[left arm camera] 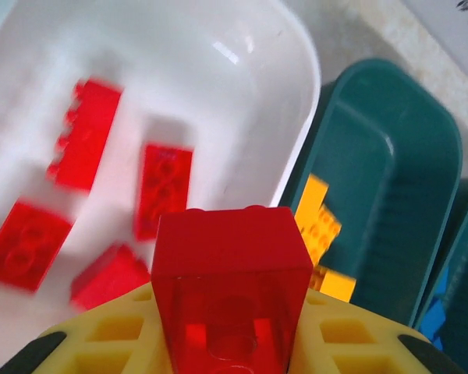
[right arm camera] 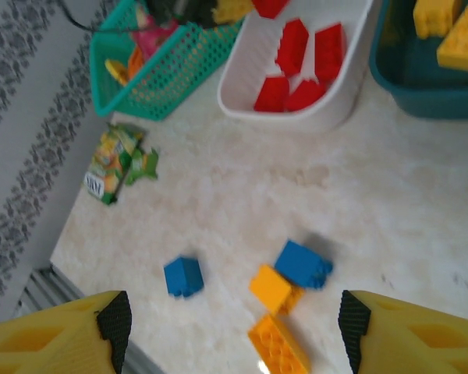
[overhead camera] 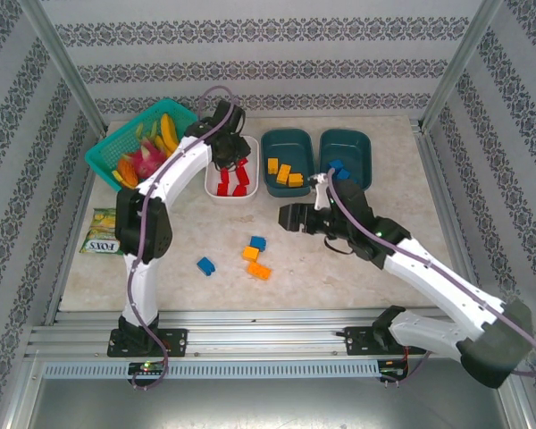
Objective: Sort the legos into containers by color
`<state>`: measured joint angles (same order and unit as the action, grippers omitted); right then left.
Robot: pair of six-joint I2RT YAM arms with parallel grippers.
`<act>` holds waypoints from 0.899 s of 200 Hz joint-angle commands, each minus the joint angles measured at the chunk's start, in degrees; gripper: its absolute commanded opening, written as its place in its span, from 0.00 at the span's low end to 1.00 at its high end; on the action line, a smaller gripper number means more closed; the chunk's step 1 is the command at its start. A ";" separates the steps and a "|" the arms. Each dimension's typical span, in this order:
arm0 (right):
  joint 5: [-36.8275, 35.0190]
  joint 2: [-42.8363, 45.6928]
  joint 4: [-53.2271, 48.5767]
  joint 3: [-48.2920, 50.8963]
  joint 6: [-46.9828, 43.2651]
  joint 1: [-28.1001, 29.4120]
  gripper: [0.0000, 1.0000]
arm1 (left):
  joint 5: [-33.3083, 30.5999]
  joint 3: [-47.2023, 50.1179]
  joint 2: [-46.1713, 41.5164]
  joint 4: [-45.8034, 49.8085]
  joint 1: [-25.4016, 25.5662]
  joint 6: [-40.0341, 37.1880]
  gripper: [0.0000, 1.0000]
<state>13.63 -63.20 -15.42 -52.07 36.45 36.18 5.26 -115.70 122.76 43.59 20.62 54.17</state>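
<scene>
The left tool [left arm camera: 232, 343] is clamped on a red brick [left arm camera: 230, 273] and holds it above the white tub [left arm camera: 249, 70], which stands toward the far side of the surface [overhead camera: 357, 259]. Four more red bricks [left arm camera: 164, 191] lie on that tub's floor (blurred from the left wrist, sharper from the right). Just to the right of the white tub is a dark teal tub [overhead camera: 290, 143] holding orange-yellow bricks [overhead camera: 284, 172]. Beside that one is a second dark teal tub [overhead camera: 355, 147] with blue bricks [overhead camera: 339, 168] at its near end. The right tool [right arm camera: 234, 335] hangs over the middle of the surface with its fingers spread wide and nothing between them. Four loose bricks rest on the bare surface near it. A lone blue brick [right arm camera: 182, 276] sits to the left, and a close cluster is made up of another blue brick [right arm camera: 303, 263] and two orange-yellow pieces [right arm camera: 273, 288]. A bright teal lattice basket [overhead camera: 116, 159] of toy fruit occupies the far left corner, with a green snack packet [overhead camera: 98, 234] lying nearer along the left edge.
</scene>
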 commanded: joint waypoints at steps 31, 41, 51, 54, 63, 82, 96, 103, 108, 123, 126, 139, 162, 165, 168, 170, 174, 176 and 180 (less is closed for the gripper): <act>4.90 -10.51 7.57 -10.81 1.95 -4.95 0.73 | 9.80 -19.25 17.20 0.00 -4.76 -7.60 0.30; 4.74 -11.97 7.77 -11.90 2.17 -5.45 0.73 | 10.74 -21.06 19.35 0.15 -5.31 -7.00 0.30; 3.78 -13.30 7.77 -12.79 2.74 -5.90 0.73 | 11.60 -21.61 20.67 -0.36 -5.59 -6.56 0.30; 3.53 -13.69 7.94 -13.00 2.95 -6.02 0.73 | 11.80 -21.51 20.94 -0.43 -5.71 -6.55 0.31; 2.47 -14.59 8.73 -13.22 3.56 -6.29 0.74 | 12.55 -21.54 21.78 -0.79 -5.76 -6.21 0.31; 0.62 -16.12 12.00 -12.80 4.33 -6.72 0.74 | 13.98 -21.50 22.99 -1.40 -5.78 -5.72 0.32; 0.48 -17.54 13.25 -13.12 4.98 -7.15 0.74 | 14.34 -21.55 23.47 -1.50 -5.81 -5.25 0.34; 0.70 -18.24 13.61 -13.43 5.19 -7.39 0.74 | 14.44 -21.50 23.70 -1.52 -5.85 -5.05 0.35; 1.00 -18.65 13.78 -13.68 5.36 -7.53 0.74 | 14.57 -21.43 23.83 -1.55 -5.80 -4.88 0.36; 1.64 -19.64 14.01 -14.28 5.66 -7.62 0.74 | 15.04 -21.51 24.17 -1.56 -5.80 -4.59 0.40; 1.80 -19.80 14.01 -14.36 5.65 -7.62 0.74 | 15.02 -21.51 24.19 -1.45 -5.85 -4.58 0.41; 2.24 -20.16 13.87 -14.55 5.66 -7.62 0.74 | 15.03 -21.54 24.20 -1.08 -5.80 -4.51 0.47; 2.70 -20.11 13.75 -14.37 5.46 -7.62 0.74 | 15.04 -21.55 23.60 -0.35 -5.81 -4.65 0.53; 2.68 -20.08 13.67 -14.37 5.33 -7.62 0.74 | 14.97 -21.61 23.42 -0.29 -5.81 -4.77 0.54; 2.77 -20.02 13.45 -14.37 5.16 -7.69 0.74 | 15.04 -21.57 23.26 -0.27 -5.77 -4.78 0.54; 2.78 -20.01 13.37 -14.44 5.00 -7.59 0.74 | 15.07 -21.60 23.10 -0.26 -5.77 -4.78 0.54; 2.71 -19.90 13.09 -14.52 4.77 -7.62 0.74 | 15.12 -21.62 22.84 -0.26 -5.81 -4.78 0.55; 2.61 -19.82 12.82 -14.54 4.60 -7.62 0.74 | 15.17 -21.59 22.69 -0.26 -5.80 -4.73 0.55; 2.44 -19.70 12.51 -14.67 4.26 -7.62 0.74 | 15.22 -21.60 22.36 -0.29 -5.81 -4.78 0.56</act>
<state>15.57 -83.15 -3.79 -64.45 41.67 28.97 19.55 -135.33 146.34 42.61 15.25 49.71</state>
